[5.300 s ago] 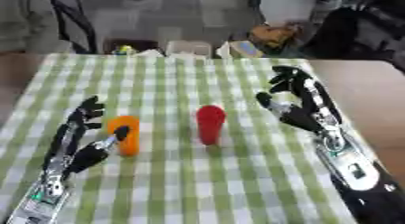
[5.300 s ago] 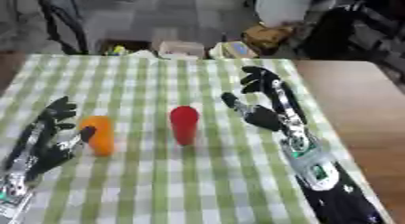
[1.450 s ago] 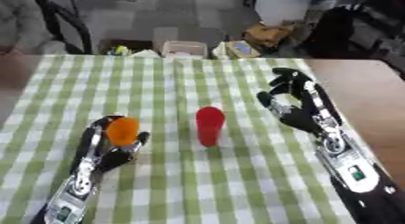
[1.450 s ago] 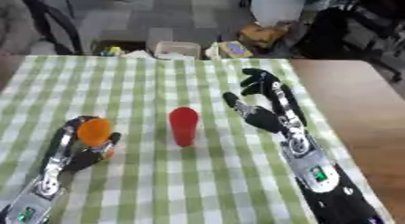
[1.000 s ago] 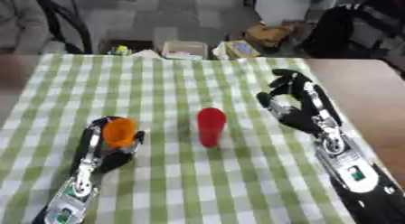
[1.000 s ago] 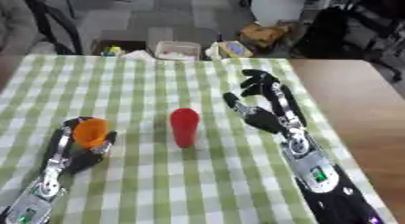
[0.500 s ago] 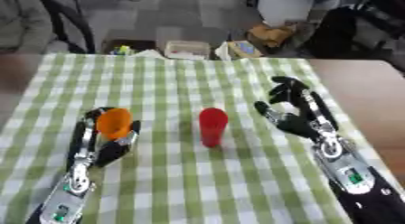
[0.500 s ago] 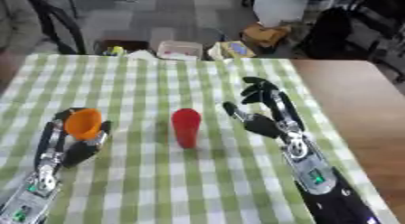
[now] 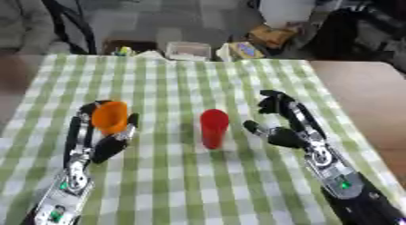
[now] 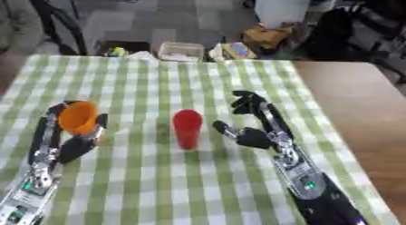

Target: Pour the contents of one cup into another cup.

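Observation:
An orange cup [image 9: 109, 117] is held off the cloth in my left hand [image 9: 101, 140], whose fingers and thumb curl round it at the left of the table. A red cup [image 9: 213, 128] stands upright on the checked cloth in the middle. My right hand [image 9: 284, 125] sits just right of the red cup with its fingers spread open and its thumb pointing toward the cup, a small gap between them. What is inside the red cup cannot be seen.
The green-and-white checked cloth [image 9: 182, 183] covers the table, with bare wood [image 9: 357, 92] at the right. Beyond the far edge are small containers [image 9: 187, 50], a bag [image 9: 269, 36] and chair legs on the floor.
My left hand closed round the orange cup and raised it off the cloth. My right hand moved in leftward, close to the red cup. The camera shifted slightly.

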You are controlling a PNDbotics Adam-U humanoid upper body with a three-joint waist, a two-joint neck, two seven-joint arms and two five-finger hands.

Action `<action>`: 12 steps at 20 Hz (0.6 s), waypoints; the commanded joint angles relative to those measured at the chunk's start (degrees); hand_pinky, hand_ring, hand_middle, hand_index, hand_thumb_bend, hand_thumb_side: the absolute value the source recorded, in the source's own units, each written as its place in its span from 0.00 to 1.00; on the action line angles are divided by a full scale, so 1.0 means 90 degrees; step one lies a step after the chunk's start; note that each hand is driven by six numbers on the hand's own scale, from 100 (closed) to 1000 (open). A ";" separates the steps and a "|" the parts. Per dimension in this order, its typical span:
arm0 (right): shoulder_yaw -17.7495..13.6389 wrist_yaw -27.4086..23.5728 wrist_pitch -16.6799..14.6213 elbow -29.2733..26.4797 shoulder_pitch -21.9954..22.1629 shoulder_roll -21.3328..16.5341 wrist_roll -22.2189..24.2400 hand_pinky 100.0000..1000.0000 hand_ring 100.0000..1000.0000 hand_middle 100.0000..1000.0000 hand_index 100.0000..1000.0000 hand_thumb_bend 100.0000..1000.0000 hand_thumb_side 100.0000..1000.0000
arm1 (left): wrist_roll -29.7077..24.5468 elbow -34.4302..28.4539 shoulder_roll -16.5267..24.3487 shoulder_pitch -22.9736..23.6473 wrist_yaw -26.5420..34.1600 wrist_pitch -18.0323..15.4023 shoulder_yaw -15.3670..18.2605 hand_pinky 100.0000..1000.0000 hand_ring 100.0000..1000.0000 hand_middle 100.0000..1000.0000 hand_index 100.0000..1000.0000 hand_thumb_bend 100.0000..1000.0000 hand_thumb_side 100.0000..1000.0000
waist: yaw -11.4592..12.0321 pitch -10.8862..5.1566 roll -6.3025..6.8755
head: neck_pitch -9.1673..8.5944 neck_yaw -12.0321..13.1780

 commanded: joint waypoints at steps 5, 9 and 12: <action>0.0038 0.0247 -0.0121 0.0261 -0.0285 0.0221 0.0094 0.72 0.63 0.60 0.84 0.58 0.28 | -0.0173 -0.0356 0.0112 -0.0059 0.0171 0.0029 -0.0123 0.33 0.44 0.34 0.59 0.00 0.20 | 0.0035 -0.0123 0.0046 | -0.0040 -0.0014; 0.0046 0.0337 -0.0162 0.0404 -0.0353 0.0339 0.0101 0.72 0.64 0.60 0.84 0.59 0.28 | -0.0264 -0.0442 0.0094 -0.0052 0.0247 0.0042 -0.0182 0.33 0.44 0.35 0.59 0.00 0.20 | 0.0054 -0.0120 0.0065 | -0.0022 -0.0011; 0.0053 0.0400 -0.0193 0.0488 -0.0398 0.0414 0.0103 0.72 0.64 0.60 0.84 0.59 0.28 | -0.0318 -0.0493 0.0081 -0.0044 0.0280 0.0050 -0.0214 0.34 0.44 0.35 0.60 0.00 0.21 | 0.0073 -0.0115 0.0079 | -0.0008 -0.0011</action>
